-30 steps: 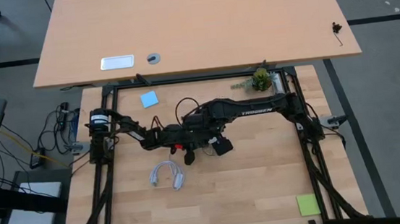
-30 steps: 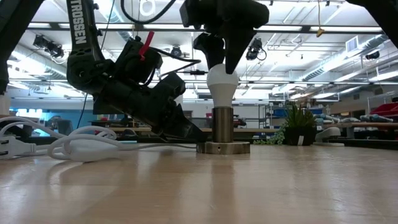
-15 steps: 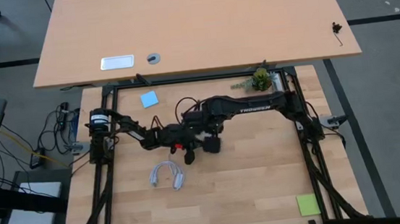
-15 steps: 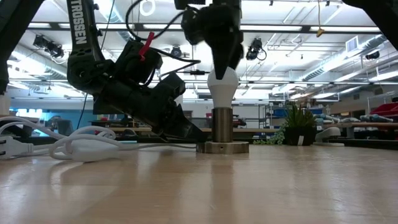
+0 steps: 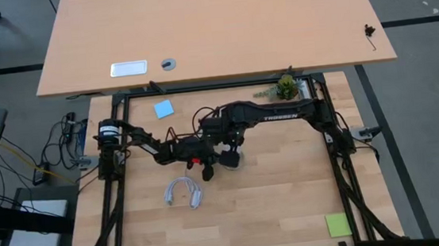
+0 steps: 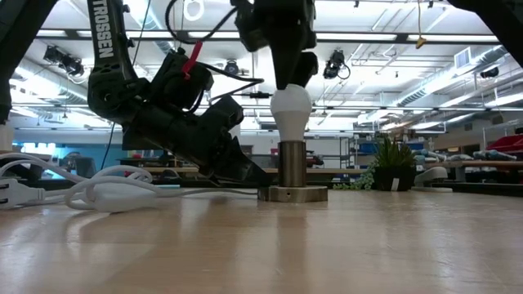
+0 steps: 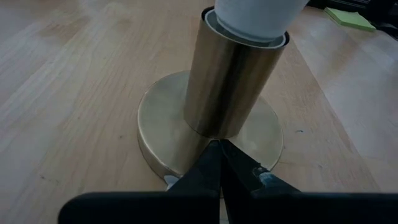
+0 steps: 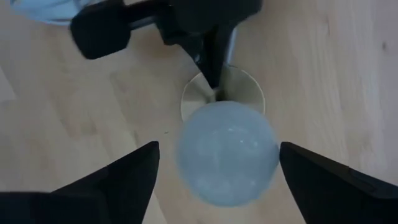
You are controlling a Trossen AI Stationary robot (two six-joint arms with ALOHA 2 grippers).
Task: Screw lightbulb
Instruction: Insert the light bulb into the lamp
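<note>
1. Centrally on the wooden bench (image 5: 289, 188) stands a brass-coloured socket (image 6: 292, 167): a round base disc with an upright metal tube.

2. Seated in the tube's mouth is the lightbulb (image 6: 292, 106), white and frosted, upright, round end up. Its screw base is hidden inside the tube, so how far it is threaded in can't be told.

3. Right gripper (image 8: 214, 168) hangs directly over the bulb, pointing down, fingers (image 8: 112, 177) spread wide w/ the bulb between them and clear space each side. It holds nothing; in the low view its dark tips look just above the glass, maybe brushing it.

4. Left gripper (image 7: 219, 163) comes in low, fingers pinched together, their tips pressed against the foot of the tube where it meets the disc. It appears to be steadying the socket, not gripping it.

5. White cord (image 5: 183, 192) lies coiled on the bench near the left arm, apart from the socket.

6. Step in hand, as judged: re-gripping between turns. To do it well: lower straight down, keep the bulb centred betw. the fingers, close gently on the widest part, twist about the vertical axis w/o tilting, and keep the left gripper pressed on so the base doesn't spin.
</note>
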